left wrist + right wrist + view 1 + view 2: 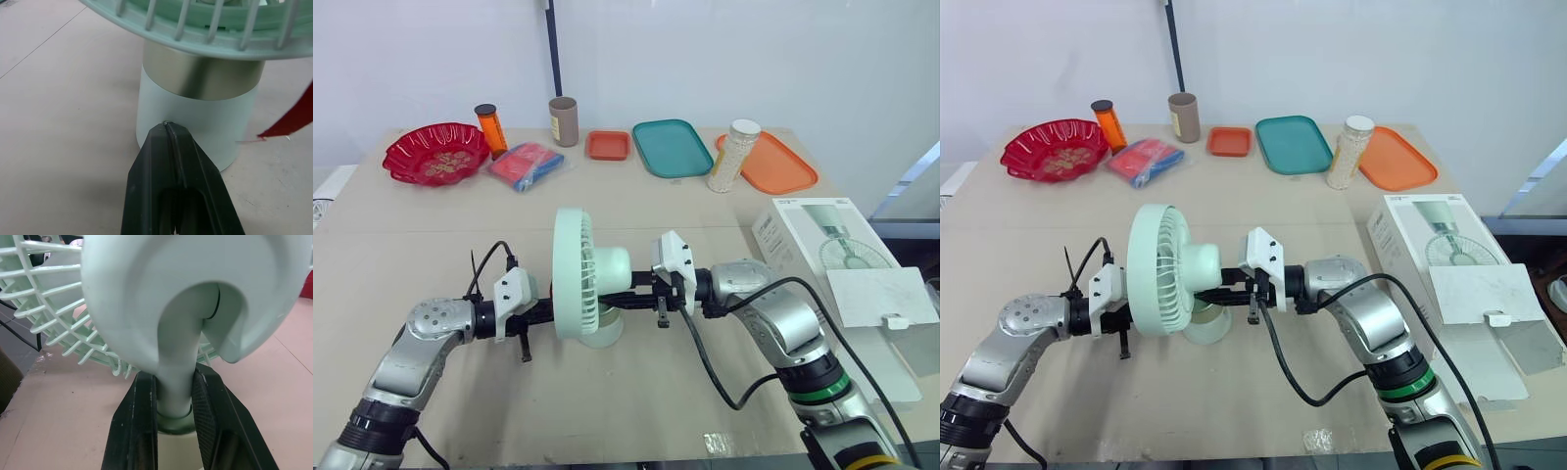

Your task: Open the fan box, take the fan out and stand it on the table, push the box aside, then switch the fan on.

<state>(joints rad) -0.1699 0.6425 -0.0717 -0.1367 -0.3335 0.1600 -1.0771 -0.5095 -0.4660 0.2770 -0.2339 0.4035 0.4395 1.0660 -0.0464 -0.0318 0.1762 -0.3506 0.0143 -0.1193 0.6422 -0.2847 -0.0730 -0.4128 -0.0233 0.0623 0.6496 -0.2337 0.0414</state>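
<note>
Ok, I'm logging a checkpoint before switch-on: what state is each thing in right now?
fan: upright on its base on the table; running or not, cannot tell.
fan box: lying flat at the robot's right, flap open.
left gripper: fingers shut, tips at the fan's base.
right gripper: fingers shut on the fan's neck.
white-capped bottle: upright, capped.
orange bottle: upright, capped.

No words or numbers are coming through legibly: the fan box (pixel 795 231) is carrying a short line of grey print near its far edge, too small to read, and the brown cup (pixel 564 120) is showing a pale label with lettering too small to read
</note>
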